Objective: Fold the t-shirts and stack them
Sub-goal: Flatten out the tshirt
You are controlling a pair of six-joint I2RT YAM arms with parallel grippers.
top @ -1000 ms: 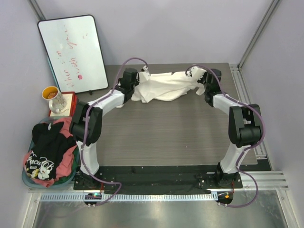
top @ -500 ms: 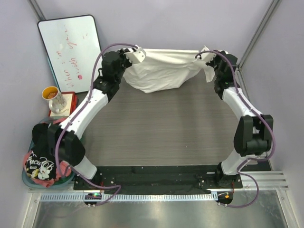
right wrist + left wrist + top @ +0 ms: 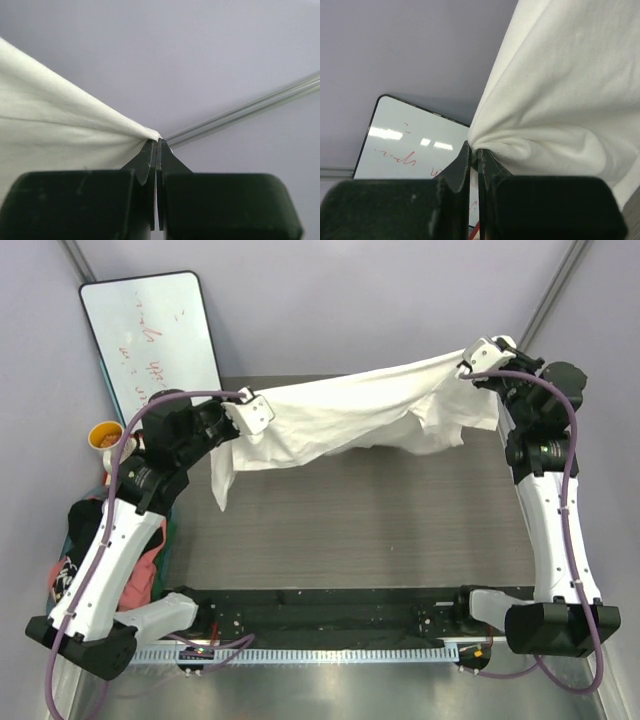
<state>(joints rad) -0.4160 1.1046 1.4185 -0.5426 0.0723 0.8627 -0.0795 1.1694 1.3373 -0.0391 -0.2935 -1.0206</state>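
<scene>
Left gripper (image 3: 474, 152), right gripper (image 3: 157, 143) pinch white t-shirt (image 3: 350, 410) aloft (sagging midway).

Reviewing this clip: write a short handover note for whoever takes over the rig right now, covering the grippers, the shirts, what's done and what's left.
Left gripper: shut on one end of the white t-shirt.
Right gripper: shut on the other end.
The white t-shirt hangs stretched between them above the far half of the table, sagging in the middle and not laid flat.
The black t-shirt and pink-red t-shirt lie heaped together left of the table, partly behind the left arm.
Done: nothing folded or stacked.
Left: lay the white shirt flat and fold it, then fold the other two and stack all three.
</scene>
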